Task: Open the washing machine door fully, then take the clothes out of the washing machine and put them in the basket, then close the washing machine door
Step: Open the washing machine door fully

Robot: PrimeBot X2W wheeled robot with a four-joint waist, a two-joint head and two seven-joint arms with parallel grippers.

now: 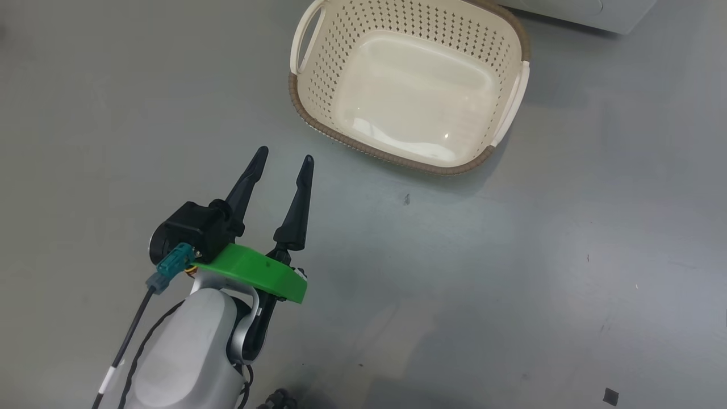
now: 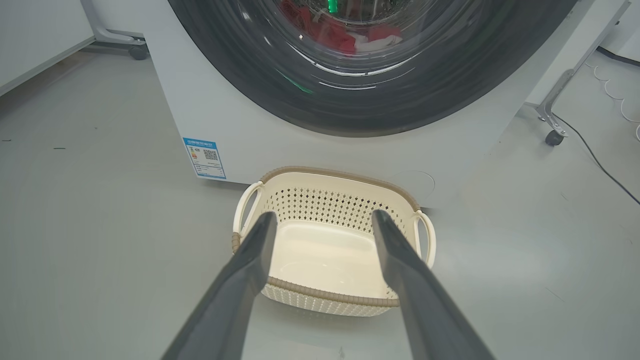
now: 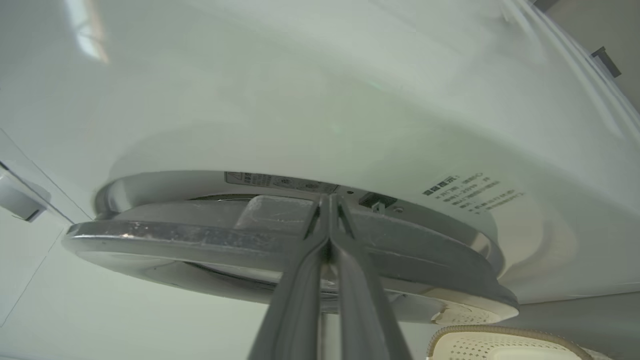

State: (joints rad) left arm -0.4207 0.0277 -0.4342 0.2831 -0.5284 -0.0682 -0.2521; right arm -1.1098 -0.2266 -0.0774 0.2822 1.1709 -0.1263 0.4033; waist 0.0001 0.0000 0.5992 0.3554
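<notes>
Right fingers [image 3: 310, 280] pressed shut, holding nothing, tips tucked behind rim of washing machine door [image 3: 200, 235], seemingly in gap. Best pull outward steadily, following hinge arc. Left fingers [image 2: 250, 265] spread wide, empty. Basket [image 2: 340, 172] sits just beyond their tips. Clothes [image 2: 345, 40] farther off, behind door.

Light: we see bright, even overhead light.
Shadow: soft, beside the basket [image 1: 318, 96].
Glare: white streaks across the washing machine door [image 2: 360, 107].
Edges: our wrist views bow outward.
</notes>
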